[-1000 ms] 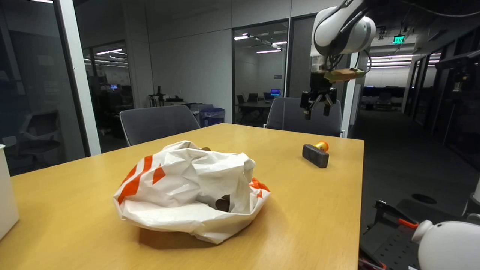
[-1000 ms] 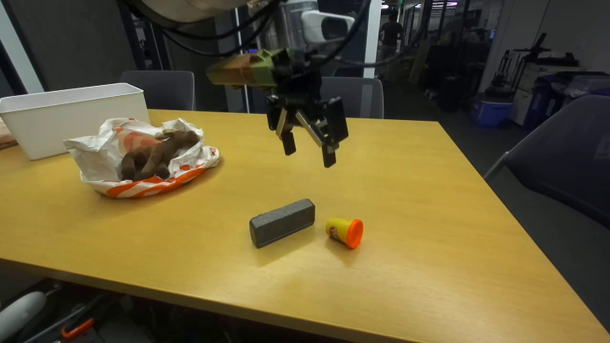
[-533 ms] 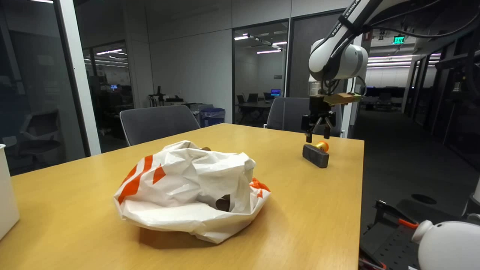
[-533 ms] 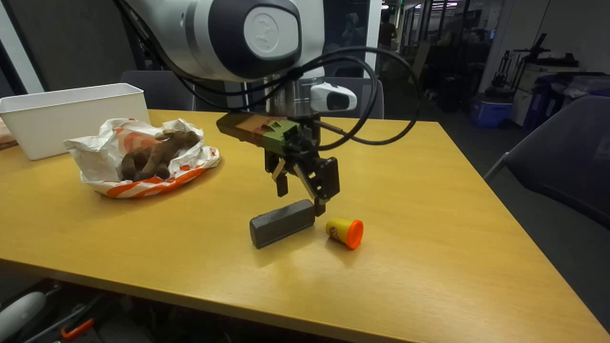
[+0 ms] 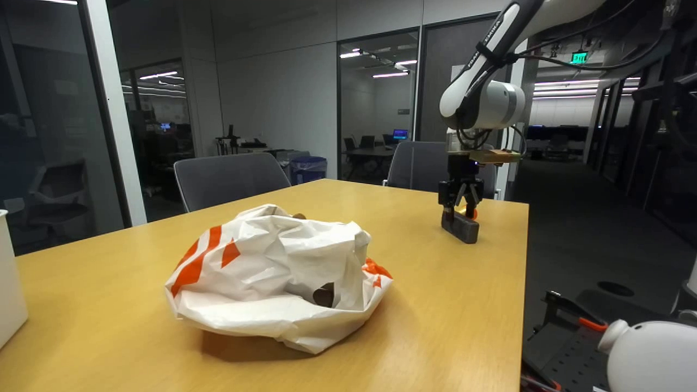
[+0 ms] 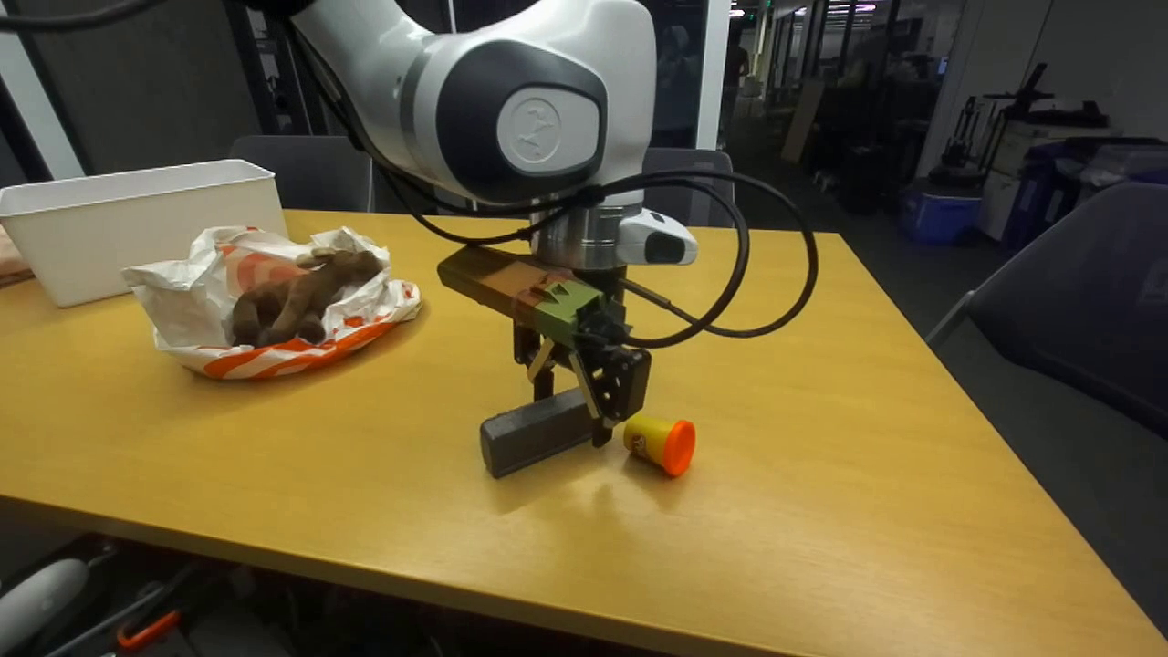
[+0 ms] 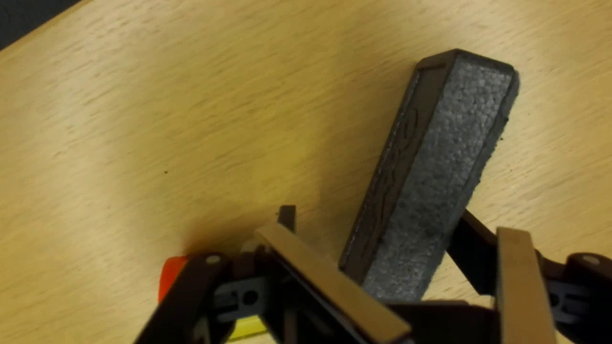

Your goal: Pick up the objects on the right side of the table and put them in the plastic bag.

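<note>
Grasping step, we judge: gripper (image 6: 573,412) wide astride the dark block (image 7: 432,177), a gap on one side; block on table (image 6: 821,511), right of plastic bag (image 6: 173,306). Next we must close, lift, carry left.

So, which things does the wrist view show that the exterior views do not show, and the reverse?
Only the wrist view shows faint marks along the long side of the dark block, and dark specks on the table.

Only the exterior views show the white bag with orange print, the brown toy animal lying in it, the white box, chairs and the robot's white arm.

Both share the block, the table, the yellow can with its reddish-orange lid, partly hidden in the wrist view, and the open jaws.
</note>
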`<state>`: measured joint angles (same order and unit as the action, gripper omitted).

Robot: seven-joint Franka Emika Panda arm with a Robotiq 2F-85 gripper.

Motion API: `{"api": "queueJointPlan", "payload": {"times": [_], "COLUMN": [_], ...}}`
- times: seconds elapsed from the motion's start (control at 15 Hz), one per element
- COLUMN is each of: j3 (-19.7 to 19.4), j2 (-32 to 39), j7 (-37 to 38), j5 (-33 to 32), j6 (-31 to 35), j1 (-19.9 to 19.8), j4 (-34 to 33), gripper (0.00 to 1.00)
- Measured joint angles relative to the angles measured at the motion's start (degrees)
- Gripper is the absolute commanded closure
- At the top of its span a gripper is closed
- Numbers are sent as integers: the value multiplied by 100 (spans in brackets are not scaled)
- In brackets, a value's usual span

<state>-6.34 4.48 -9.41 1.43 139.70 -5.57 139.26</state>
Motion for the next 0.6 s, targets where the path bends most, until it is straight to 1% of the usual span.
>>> {"api": "queueJointPlan", "payload": {"times": [0.2,0.27,0.33,0.4,0.47,0.6], "j3": [0,0,4,14,29,62], "j2": [120,144,153,153,153,153], "j7": [-44,-42,-24,1,46,217], "j5": [45,45,45,44,44,37], "j6": [-144,-235,-354,-491,-639,-931], "j1": [-19,-21,-21,-20,-16,15], "j4": [-136,-186,-239,-295,-360,-501], "gripper": [73,82,87,87,83,83]}}
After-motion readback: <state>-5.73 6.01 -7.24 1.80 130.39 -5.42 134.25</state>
